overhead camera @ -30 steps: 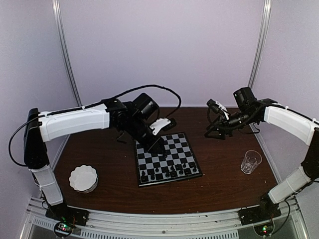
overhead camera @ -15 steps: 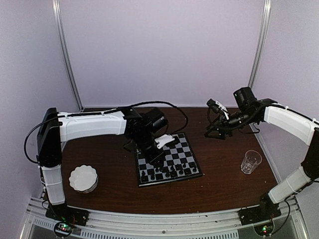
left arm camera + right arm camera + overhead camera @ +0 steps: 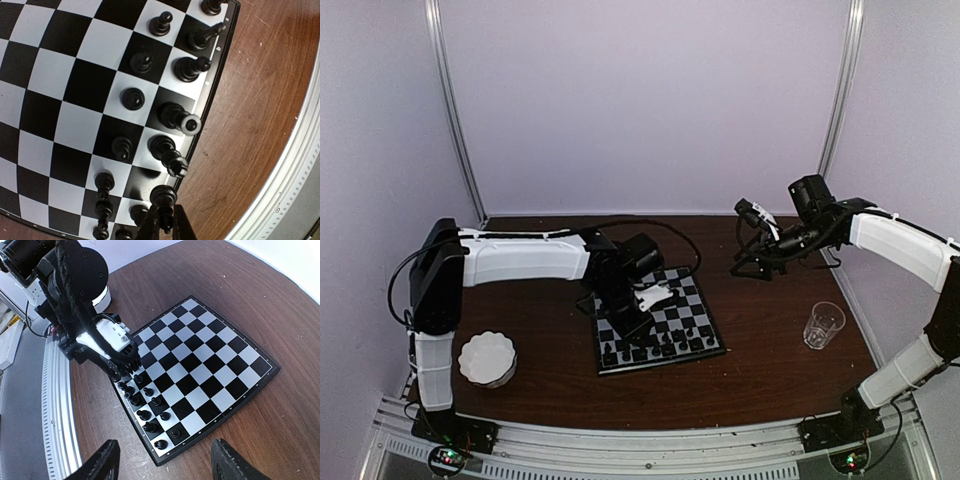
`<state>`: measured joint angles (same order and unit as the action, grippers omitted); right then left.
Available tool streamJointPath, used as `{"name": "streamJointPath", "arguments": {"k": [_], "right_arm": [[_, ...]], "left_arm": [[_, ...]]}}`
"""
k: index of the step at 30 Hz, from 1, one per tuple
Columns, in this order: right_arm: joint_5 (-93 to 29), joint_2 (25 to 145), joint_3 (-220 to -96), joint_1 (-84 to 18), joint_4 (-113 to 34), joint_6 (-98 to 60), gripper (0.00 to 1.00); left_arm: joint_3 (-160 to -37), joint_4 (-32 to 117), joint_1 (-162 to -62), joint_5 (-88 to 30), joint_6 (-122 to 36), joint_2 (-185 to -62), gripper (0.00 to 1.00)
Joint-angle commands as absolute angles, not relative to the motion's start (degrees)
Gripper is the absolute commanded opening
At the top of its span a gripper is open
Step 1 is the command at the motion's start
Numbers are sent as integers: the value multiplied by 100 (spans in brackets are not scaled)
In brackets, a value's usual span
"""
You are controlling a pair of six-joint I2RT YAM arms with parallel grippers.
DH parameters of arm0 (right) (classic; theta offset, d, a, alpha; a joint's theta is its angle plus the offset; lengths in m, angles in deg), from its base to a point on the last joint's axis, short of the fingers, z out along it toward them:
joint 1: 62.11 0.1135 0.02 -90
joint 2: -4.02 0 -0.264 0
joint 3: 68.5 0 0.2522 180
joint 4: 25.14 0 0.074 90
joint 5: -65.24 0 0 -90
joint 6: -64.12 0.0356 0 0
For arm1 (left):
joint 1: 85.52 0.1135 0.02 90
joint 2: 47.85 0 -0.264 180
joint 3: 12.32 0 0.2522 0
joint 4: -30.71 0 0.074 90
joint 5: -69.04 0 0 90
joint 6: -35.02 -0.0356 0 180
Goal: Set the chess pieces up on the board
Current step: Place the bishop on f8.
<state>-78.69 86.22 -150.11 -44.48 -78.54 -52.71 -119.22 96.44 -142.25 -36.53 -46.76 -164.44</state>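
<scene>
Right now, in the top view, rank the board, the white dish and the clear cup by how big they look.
1. Board, clearly the largest.
2. Dish, well under the board's spread.
3. Cup, the smallest.
Dish and cup sit at a similar depth, so nearness does not blur that order.

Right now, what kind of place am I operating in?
Probably an enclosed lab test cell, not a home: plain pale wall panels in metal framing, a wooden table fronted by a mounting rail, and a chessboard staged on it.

Near two rows of board (image 3: pixel 688 292) crowded with chess pieces (image 3: pixel 660 347); far rows open; left gripper (image 3: pixel 120 375) over near-left corner.
</scene>
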Motion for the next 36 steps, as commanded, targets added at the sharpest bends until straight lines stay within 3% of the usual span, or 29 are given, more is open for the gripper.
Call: {"name": "streamJointPath", "arguments": {"k": [1,36], "right_arm": [[-7877,8619,-14941,-4471,-7834,-5330,65],[-7869,8665,-14939,-4471,-7861,-5347,65]], "left_arm": [[-11961,9502,-14256,-3648,-4721,-16524,7],[-11940,9504,-14256,-3362,-4701,-16730,12]]}}
